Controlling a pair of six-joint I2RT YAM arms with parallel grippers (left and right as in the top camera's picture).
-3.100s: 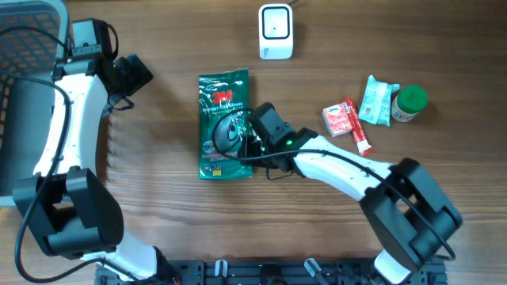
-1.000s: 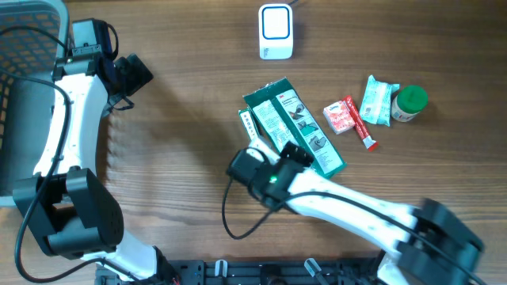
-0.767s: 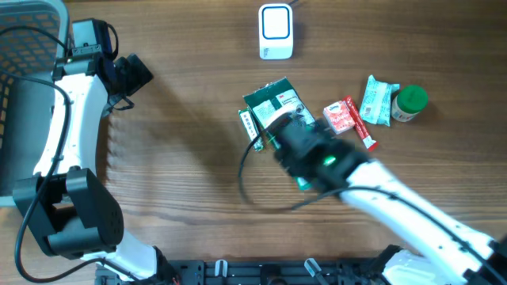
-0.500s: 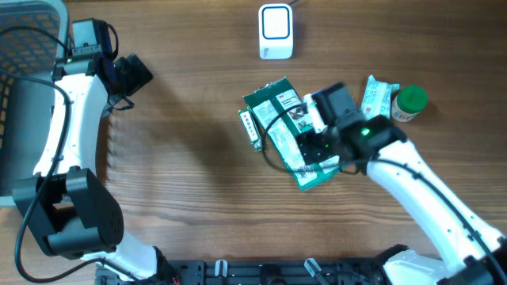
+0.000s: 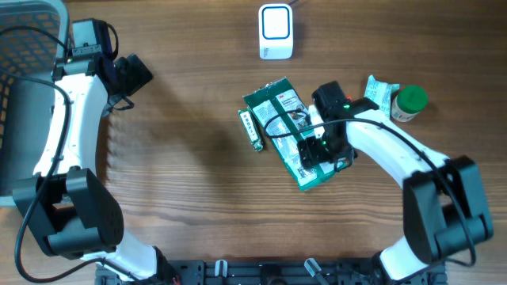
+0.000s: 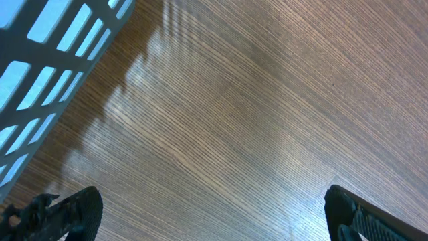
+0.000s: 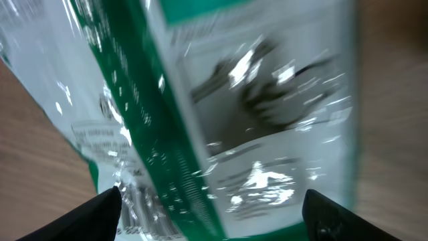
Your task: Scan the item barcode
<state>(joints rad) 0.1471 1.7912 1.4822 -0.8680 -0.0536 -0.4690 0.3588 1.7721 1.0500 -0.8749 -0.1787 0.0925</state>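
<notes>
At the far left a grey lattice basket (image 5: 32, 24) stands at the desk's (image 5: 182, 198) edge, probably as the drop-off for scanned goods. Nothing can be made out inside the part that shows. Beside it the left pincer (image 5: 136, 74) hovers over bare wood with its jaws wide and empty, seemingly parked out of the way. Far centre sits the white scanner (image 5: 276, 32), window facing up. The task's thing, a green packet (image 5: 273, 111), lies flat and askew mid-desk, near the scanner but not over it, printed back upward. The right pincer (image 5: 323, 150) hangs over its near right end with jaws spread wide, gripping nothing I can see, and its wrist view is blurred. I judge it is repositioning for a lift. Further right lie a teal sachet (image 5: 376, 99) and a green-lidded jar (image 5: 410, 100), likely waiting their turn.
</notes>
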